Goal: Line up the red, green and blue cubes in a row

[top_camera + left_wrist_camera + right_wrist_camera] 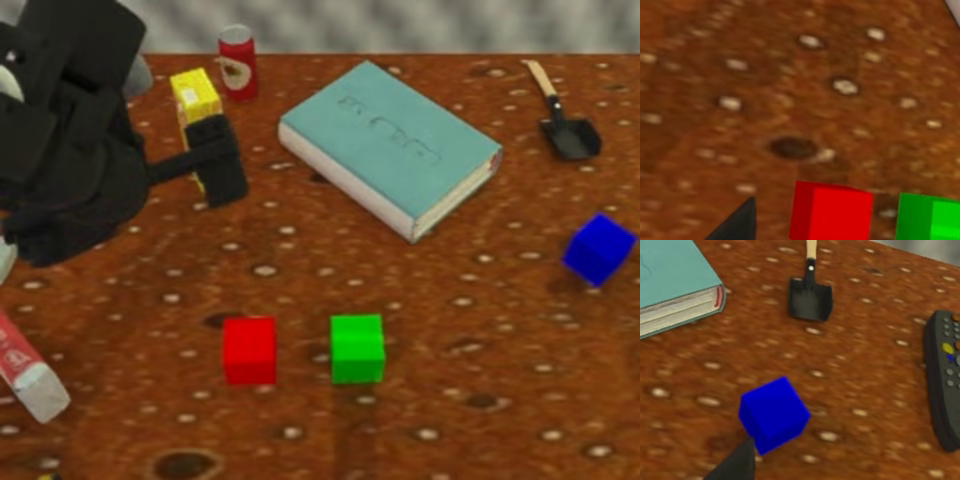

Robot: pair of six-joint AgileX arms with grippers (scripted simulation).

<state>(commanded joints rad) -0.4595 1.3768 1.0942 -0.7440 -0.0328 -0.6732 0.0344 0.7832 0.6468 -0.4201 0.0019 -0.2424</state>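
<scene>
Red cube (249, 350) and green cube (357, 347) sit side by side on the worktop (480, 330) toward its front centre, a small gap between them, faces roughly squared to each other; red is on the left, green on the right. Blue cube (599, 248) is well apart from both, near the worktop's right edge, turned at an angle and not in line w/ the other two. Left arm (70, 130) is at the top view's upper left, its end effector (215, 160) over the yellow carton (194, 98), well away from the cubes; only one dark fingertip (737, 222) shows in the left wrist view, so can't tell how wide the fingers stand. That view also catches the red and green cubes close by. Right arm isn't seen from above; the right wrist view shows one dark fingertip (735, 462) just beside the blue cube, gap can't be told either. Other stuff: teal book (392, 145) lying flat at centre back, red can (238, 61) beside the carton, small black shovel (567, 125) at back right, black remote (945, 375) near the blue cube in the right wrist view, red-and-white tube (28, 370) at the left edge.
</scene>
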